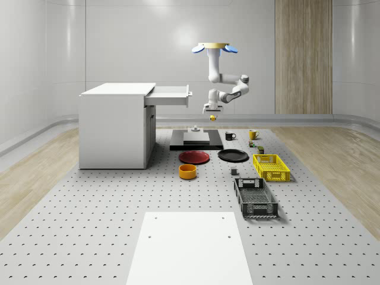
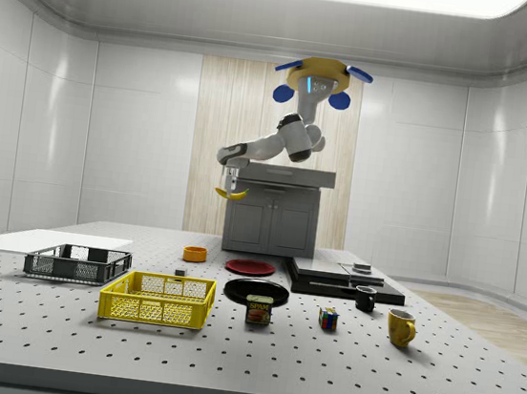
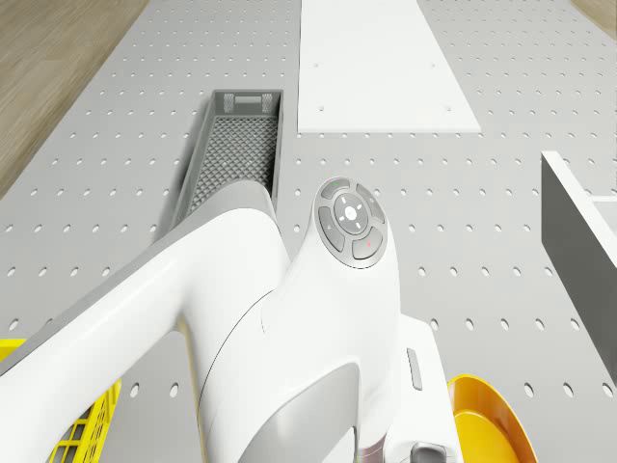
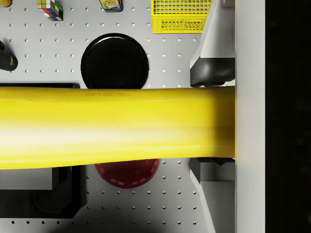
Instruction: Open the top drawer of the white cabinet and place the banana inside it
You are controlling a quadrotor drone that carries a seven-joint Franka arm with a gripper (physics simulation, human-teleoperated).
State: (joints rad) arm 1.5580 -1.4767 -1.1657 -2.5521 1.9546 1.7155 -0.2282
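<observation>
Drone [image 1: 215, 47] hovers in the air above the desk [image 1: 107, 219], off the open end of the white cabinet [image 1: 114, 127], roughly over the black platform [image 1: 196, 141]. Arm hangs below it, folded at the elbow.

Top drawer [image 1: 170, 94] already pulled out, projecting from the cabinet toward the whole-scene view's right. So the opening step looks done; the carry step is in hand.

Hand [image 1: 212, 112] is clamped on the banana [image 1: 212, 117]. In the wrist view the banana [image 4: 116, 127] lies crosswise between the fingers, one finger [image 4: 212, 73] pressed at each long side. In the side view the banana [image 2: 231, 193] hangs curved under the hand [image 2: 231, 181], clear of everything.

Banana sits in the air near the drawer's front edge but lower than the drawer, and outside it. Below it: black platform, red plate [image 1: 195, 157], black plate [image 1: 233, 155], orange bowl [image 1: 187, 171]. Yellow basket [image 1: 271, 167] and dark grey crate [image 1: 255, 198] lie well apart from it.

Judgement on the next move: banana must go up above the drawer's rim, then across toward the cabinet until it is over the drawer's inside, then down and let go. Risk: striking the drawer front while crossing at this height.
</observation>
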